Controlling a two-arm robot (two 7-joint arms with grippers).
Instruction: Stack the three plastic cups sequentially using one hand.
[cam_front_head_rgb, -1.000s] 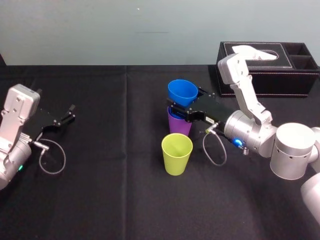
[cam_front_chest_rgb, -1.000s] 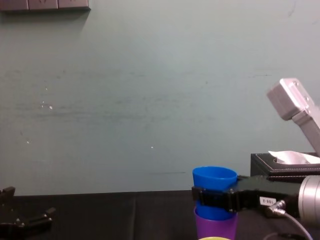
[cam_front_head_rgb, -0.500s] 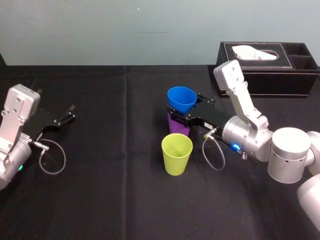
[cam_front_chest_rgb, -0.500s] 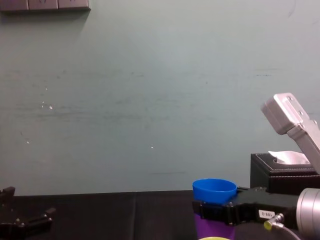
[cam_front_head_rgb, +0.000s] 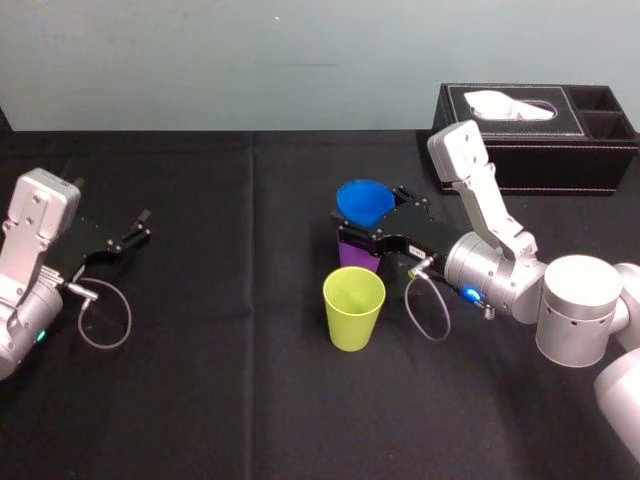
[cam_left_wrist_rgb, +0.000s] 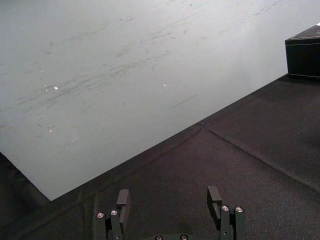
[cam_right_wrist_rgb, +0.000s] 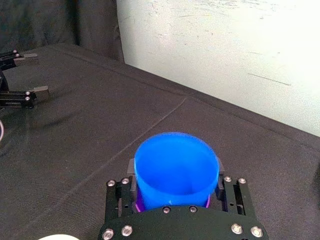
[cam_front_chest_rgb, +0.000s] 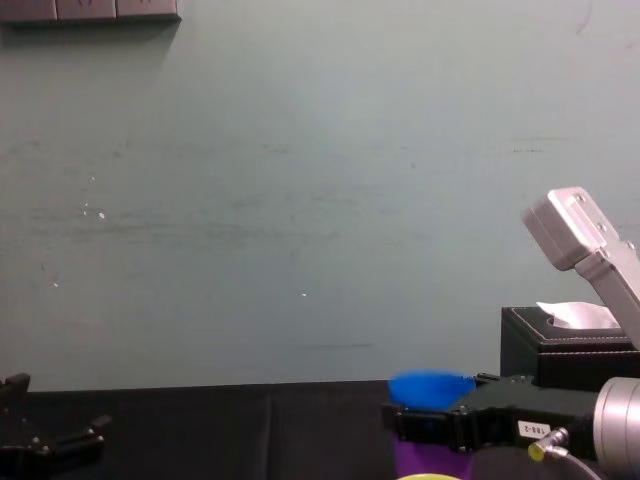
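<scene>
Blue cup (cam_front_head_rgb: 363, 202) within right gripper (cam_right_wrist_rgb: 175, 176); yellow-green cup (cam_front_head_rgb: 353, 306) near.

Item one: the blue cup (cam_front_head_rgb: 364, 202) stands mouth up, sunk into the purple cup (cam_front_head_rgb: 356, 255), apparently not fully seated, its rim blurred in the chest view. The purple cup is upright near the middle of the tabletop (cam_front_head_rgb: 230, 350). The yellow-green cup (cam_front_head_rgb: 353, 307) is upright, empty and just in front.

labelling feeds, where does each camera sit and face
Head: high, looking down at the table; both arms, left gripper parked, right gripper at the blue cup.
Chest: low, facing the wall; right gripper lower right.
Left wrist: faces table and wall; own open fingers.
Right wrist: looks into the blue cup; own gripper.
Shared: head and right wrist show the purple cup beneath.
</scene>
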